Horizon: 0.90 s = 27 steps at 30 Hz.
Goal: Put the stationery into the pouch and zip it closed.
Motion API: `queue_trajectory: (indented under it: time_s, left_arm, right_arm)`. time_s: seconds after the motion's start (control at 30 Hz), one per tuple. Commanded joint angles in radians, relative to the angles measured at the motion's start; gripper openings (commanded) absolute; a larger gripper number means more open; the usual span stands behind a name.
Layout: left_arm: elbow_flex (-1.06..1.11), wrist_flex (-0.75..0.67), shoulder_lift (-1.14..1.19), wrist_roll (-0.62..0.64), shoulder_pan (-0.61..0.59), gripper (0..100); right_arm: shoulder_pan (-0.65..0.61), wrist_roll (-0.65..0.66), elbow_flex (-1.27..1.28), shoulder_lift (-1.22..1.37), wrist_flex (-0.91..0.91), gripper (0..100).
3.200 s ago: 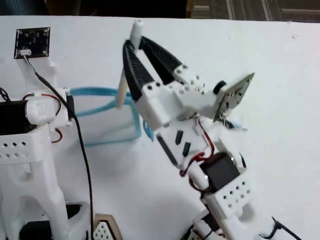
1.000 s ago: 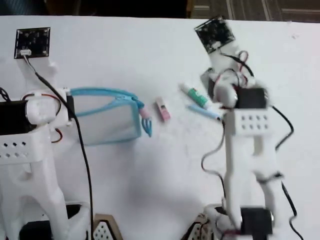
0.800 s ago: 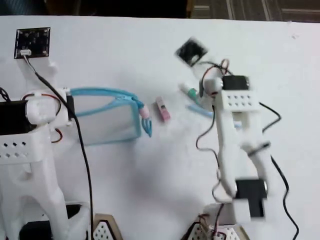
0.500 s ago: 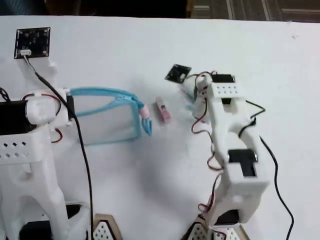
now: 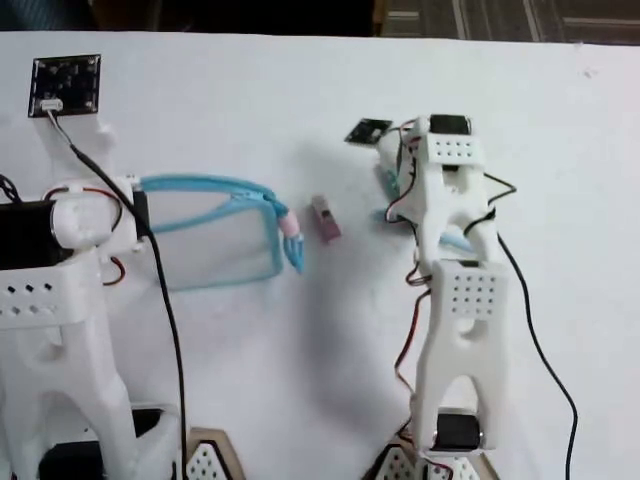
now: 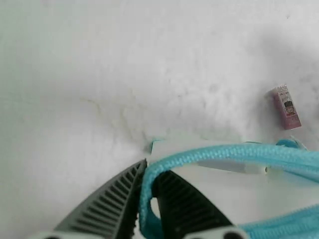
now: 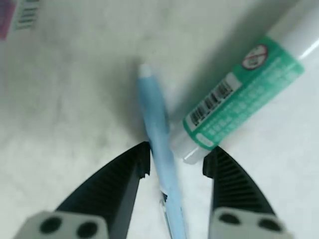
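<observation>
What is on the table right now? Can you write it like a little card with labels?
Pouch: clear with a blue zip edge, mouth looks open
Left gripper: shut on the pouch's blue edge
Right gripper: open, low over the table
Inside its open jaws: blue pen and the end of the green glue stick, side by side
Pink eraser: on the table, a little apart from the pouch
Left to pack: pen, glue stick, eraser
</observation>
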Motion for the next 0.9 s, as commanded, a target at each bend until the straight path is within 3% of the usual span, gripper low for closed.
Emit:
queue_trajectory:
  time_s: [0.0, 0.1, 0.47, 0.87]
  left_arm:
    - [-0.005, 0.000, 0.010, 0.003, -0.008, 2]
    - [-0.005, 0.000, 0.010, 0.003, -0.008, 2]
    - [-0.006, 0.000, 0.010, 0.003, -0.021, 2]
    - [-0.005, 0.000, 0.010, 0.003, -0.079, 2]
  right_arm:
    - [-0.001, 0.043, -0.103, 0.079, 0.065, 14.4]
    - [0.002, 0.044, -0.109, 0.085, 0.065, 1.9]
    - [0.002, -0.058, -0.074, -0.107, 0.068, 1.8]
    - [-0.005, -0.057, 0.543, -0.711, 0.065, 1.8]
